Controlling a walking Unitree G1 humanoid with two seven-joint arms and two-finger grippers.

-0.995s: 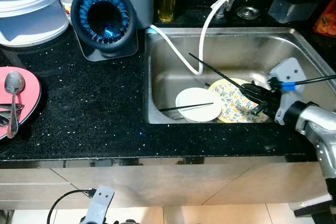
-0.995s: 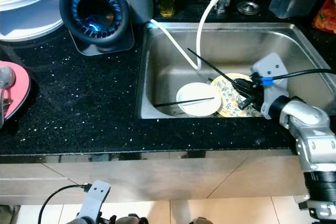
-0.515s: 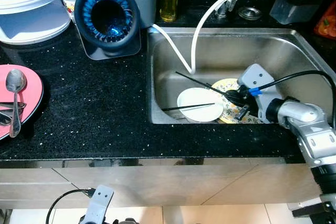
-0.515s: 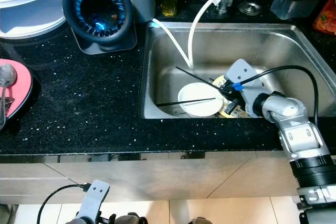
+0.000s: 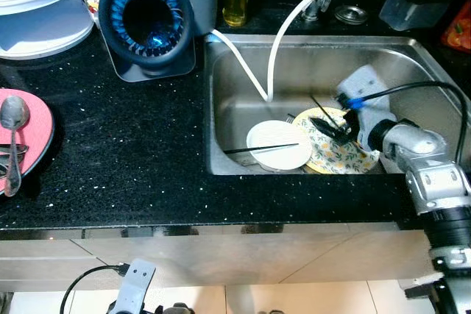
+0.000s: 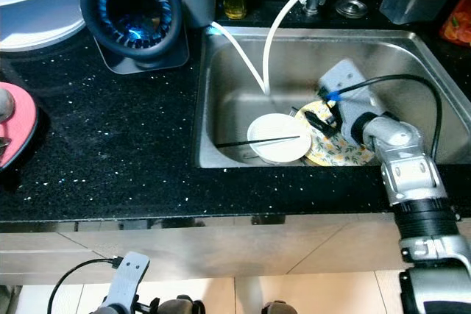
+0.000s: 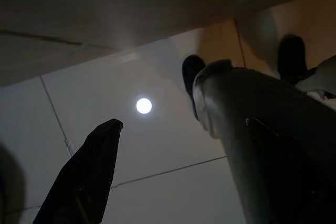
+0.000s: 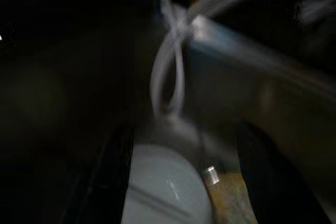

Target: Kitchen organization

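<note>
1. While the right arm reaches down into the steel sink [image 5: 412,60], the right hand [image 5: 329,124] sits over the floral plate [image 5: 335,151]; its black fingers are wide apart with a thin black stick poking up from them, grip on it cannot be told for sure.
2. Floral plate lies on the sink floor, tucked partly under the white plate [image 5: 278,145] just beside it; white plate sits toward the sink's left-front; a black chopstick [image 5: 254,149] lies across the white plate, one end sticking out past its left rim.
3. White hose [image 5: 291,23] curves from the tap area down into the sink, ending near the white plate.
4. Black speckled bench [image 5: 125,152] carries a blue round fan-like unit [image 5: 147,20] left of the sink; pink plate [image 5: 33,134] at the far left edge with a spoon [image 5: 13,134] on it; white lidded containers [image 5: 37,5] at back left.
5. Left hand [image 7: 100,177] hangs low by the cabinet, over pale floor tiles [image 7: 136,171]; two dark fingers show, wide apart.
</note>
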